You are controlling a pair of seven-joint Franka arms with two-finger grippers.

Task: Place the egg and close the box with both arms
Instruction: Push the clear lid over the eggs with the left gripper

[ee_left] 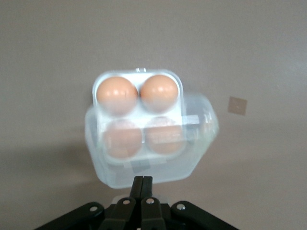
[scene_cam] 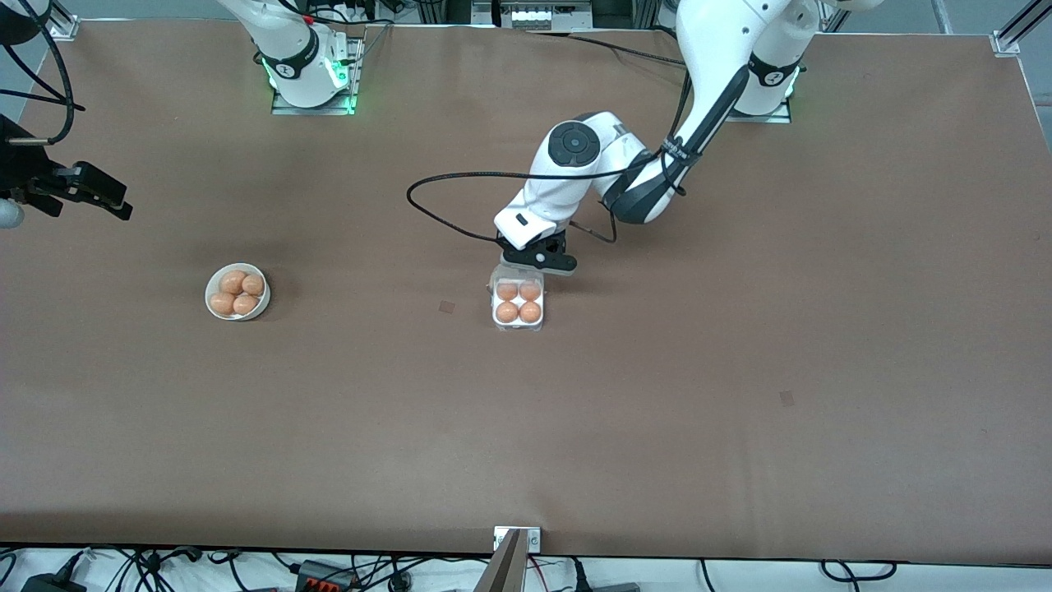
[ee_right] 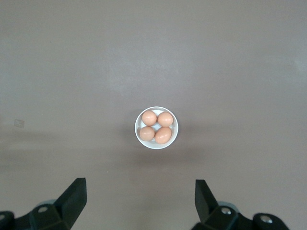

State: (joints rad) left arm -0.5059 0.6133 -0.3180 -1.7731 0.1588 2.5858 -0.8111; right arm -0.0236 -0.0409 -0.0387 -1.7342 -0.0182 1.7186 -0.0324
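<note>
With all four cells of the box (scene_cam: 518, 306) at mid-worktop filled, the closing step is underway: the left pincer (scene_cam: 540, 256), pinched shut at the box's 12 o'clock edge, must swing the half-lowered lid (ee_left: 153, 158) down, while the right pincer (ee_right: 141, 201) waits wide open and empty above the bowl (scene_cam: 237, 293) at the box's 9 o'clock.

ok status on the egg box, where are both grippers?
Left gripper shut, at the box lid's edge, lid half over. Four eggs seated in cells. Right gripper open, waiting high over the bowl. Nothing in the way.
</note>
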